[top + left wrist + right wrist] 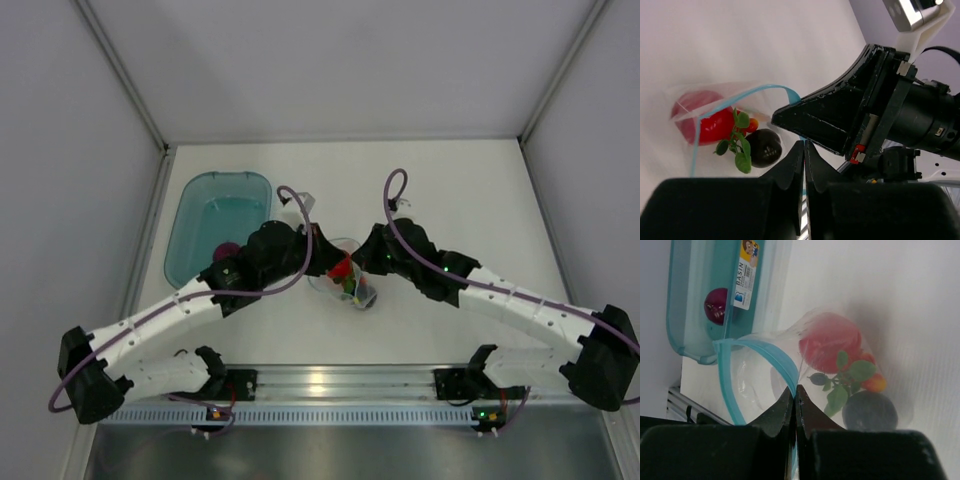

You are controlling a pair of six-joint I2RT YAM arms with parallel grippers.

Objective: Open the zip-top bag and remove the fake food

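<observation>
The zip-top bag [348,280] hangs from my right gripper at the table's middle, its light blue zip strip [765,352] parted and the mouth open. My left gripper [804,144] is shut on nothing, above the bag. My right gripper [795,388] is shut on one side of the rim; its black body also shows in the left wrist view [825,120]. Inside the bag are a red ball [830,342], a dark purple-black piece [870,412] and a green sprig with orange-red bits [850,372]. These also show in the left wrist view: the red ball [702,122], the dark piece [763,147], the sprig [740,145].
A translucent teal tub [180,235] stands left of the bag, close to the left arm. It holds a magenta-purple toy piece [716,305]. White walls enclose the table on the left, back and right. A metal rail runs along the near edge.
</observation>
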